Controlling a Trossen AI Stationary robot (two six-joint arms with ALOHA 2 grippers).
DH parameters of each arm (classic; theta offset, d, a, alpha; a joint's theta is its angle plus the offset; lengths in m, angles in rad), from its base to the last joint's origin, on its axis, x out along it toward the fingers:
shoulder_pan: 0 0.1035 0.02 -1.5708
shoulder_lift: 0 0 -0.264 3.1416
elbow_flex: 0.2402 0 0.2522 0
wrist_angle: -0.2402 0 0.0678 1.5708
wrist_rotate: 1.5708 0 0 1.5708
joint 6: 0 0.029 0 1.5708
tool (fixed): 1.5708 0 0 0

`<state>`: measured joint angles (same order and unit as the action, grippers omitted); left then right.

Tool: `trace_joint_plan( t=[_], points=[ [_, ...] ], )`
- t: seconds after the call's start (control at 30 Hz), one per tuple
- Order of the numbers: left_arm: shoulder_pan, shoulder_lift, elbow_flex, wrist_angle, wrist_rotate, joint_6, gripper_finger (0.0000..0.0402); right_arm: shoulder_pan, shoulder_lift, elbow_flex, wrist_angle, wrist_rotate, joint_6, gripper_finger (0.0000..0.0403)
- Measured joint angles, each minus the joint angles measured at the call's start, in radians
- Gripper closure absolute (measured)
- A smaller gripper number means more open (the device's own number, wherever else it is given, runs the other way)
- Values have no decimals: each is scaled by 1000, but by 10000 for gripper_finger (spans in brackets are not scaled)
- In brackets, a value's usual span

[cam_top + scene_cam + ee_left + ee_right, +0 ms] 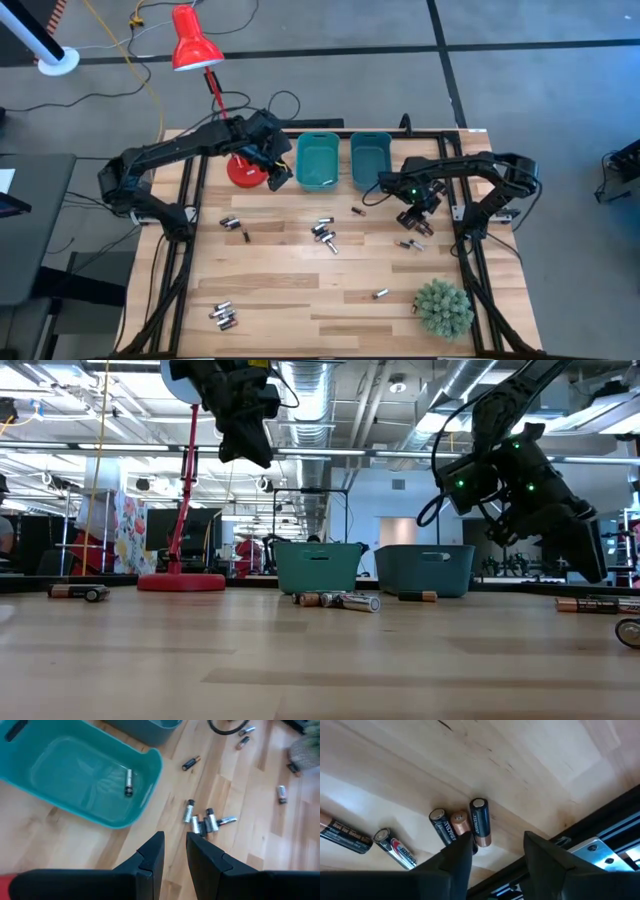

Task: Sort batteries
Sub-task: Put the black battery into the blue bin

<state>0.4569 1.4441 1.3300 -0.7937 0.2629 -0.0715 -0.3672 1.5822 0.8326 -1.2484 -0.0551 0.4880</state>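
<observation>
- While my left arm reaches across the counter (280, 290), my left tool (175, 847) hangs released above the edge of the left teal bin (318, 160), where one battery (128, 782) lies.
- My right arm bends down; my right tool (492, 847) hovers, released, over batteries (480, 822) near the counter's right rail.
- More batteries (323, 234) lie scattered mid-counter.

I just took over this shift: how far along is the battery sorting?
Barely started. One battery lies in the left teal bin. Neither gripper holds anything: the left gripper hangs open, raised beside that bin, and the right gripper hovers open above a small group of batteries near the table's right edge. Still loose: the centre cluster, the left group and the front-left group.
</observation>
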Motion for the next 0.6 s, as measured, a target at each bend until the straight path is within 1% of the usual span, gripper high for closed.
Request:
trace_joint_plan(
  t=[0.13,0.2,0.23,0.37,0.6],
  points=[
    [-5,0,0,0,-2,0,324,-6,2,-16,7,-2,19,191],
    [-6,0,0,0,-2,0,324,-14,2,-43,18,-36,11,192],
    [-6,0,0,0,-2,0,324,-17,1,-57,29,-49,9,194],
    [-6,0,0,0,-2,0,324,-18,-1,-96,54,-52,4,201],
    [-6,0,0,0,-1,6,324,-28,-1,-143,145,-56,-5,221]
  ],
)
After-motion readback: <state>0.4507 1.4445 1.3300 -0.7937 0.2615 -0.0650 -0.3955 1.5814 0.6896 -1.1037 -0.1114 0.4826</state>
